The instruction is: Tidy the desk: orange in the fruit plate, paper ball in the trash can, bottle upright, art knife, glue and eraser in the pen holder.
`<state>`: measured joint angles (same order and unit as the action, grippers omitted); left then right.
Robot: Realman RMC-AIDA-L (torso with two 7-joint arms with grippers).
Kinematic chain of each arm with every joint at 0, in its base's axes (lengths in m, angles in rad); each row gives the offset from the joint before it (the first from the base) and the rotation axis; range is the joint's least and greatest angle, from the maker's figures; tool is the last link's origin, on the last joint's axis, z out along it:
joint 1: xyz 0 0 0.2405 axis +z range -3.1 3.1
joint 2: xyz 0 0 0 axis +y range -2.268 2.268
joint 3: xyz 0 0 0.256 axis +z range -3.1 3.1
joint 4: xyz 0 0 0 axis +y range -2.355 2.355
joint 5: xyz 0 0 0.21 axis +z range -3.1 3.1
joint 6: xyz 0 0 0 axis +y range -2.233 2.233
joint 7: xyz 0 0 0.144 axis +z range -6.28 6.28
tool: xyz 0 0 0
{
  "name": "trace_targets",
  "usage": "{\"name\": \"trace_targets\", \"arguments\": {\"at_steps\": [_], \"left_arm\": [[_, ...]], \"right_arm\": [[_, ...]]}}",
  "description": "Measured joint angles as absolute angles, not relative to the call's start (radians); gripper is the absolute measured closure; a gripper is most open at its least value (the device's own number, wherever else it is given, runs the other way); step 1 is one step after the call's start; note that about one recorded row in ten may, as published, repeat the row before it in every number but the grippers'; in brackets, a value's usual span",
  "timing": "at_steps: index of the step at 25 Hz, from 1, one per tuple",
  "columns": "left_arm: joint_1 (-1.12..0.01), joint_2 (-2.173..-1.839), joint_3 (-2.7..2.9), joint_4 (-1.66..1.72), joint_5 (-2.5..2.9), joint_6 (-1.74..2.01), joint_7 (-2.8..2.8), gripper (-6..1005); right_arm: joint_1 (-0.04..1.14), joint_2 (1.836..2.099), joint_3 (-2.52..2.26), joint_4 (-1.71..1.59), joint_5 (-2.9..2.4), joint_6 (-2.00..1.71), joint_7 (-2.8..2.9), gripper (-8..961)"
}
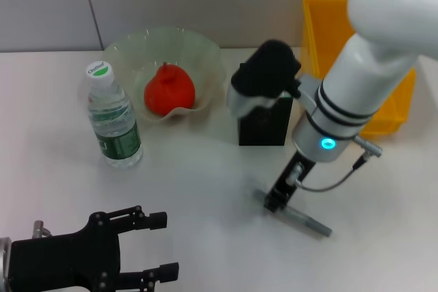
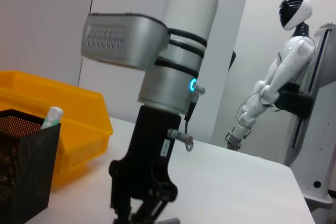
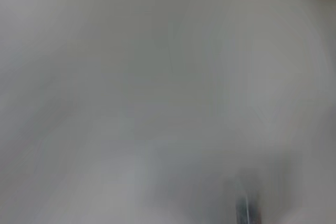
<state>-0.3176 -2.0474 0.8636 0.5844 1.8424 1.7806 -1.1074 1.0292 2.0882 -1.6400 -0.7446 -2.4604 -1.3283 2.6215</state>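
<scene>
The orange (image 1: 169,90) lies in the clear fruit plate (image 1: 205,49). The bottle (image 1: 113,117) stands upright left of it. The black pen holder (image 1: 263,128) is half hidden behind my right wrist; in the left wrist view the pen holder (image 2: 23,166) has the glue (image 2: 51,116) sticking out. My right gripper (image 1: 277,200) is down on the table, shut on the left end of the grey art knife (image 1: 308,221), which lies flat. It also shows in the left wrist view (image 2: 142,211). My left gripper (image 1: 161,245) is open and empty at the near left. Paper ball and eraser are out of view.
The yellow trash can (image 1: 321,32) stands at the back right, behind my right arm, and also shows in the left wrist view (image 2: 68,111). A white humanoid robot (image 2: 273,77) stands beyond the table's far side.
</scene>
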Motion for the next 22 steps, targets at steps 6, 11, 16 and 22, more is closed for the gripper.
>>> {"name": "trace_targets", "arguments": {"at_steps": [6,11,16,22], "left_arm": [[-0.318,-2.044,0.864,0.584,1.842,1.781,-1.107,203],[-0.318,-2.044,0.864,0.584,1.842,1.781,-1.108,204],[-0.321,-2.041,0.864,0.584,1.842,1.782,-1.112,203],[-0.324,-2.04,0.864,0.584,1.842,1.784,-1.116,204]], "right_arm": [[0.956,2.083,-1.493,-0.911,-2.457,-1.38,2.547,803],[0.872,2.081,-1.378,-1.055,-2.371,-1.403,2.431,809],[0.769,2.08,-1.29,-1.182,-2.189,-1.401,2.282,811],[0.662,2.08,-1.184,-1.252,-1.978,-1.365,2.118,811]]}}
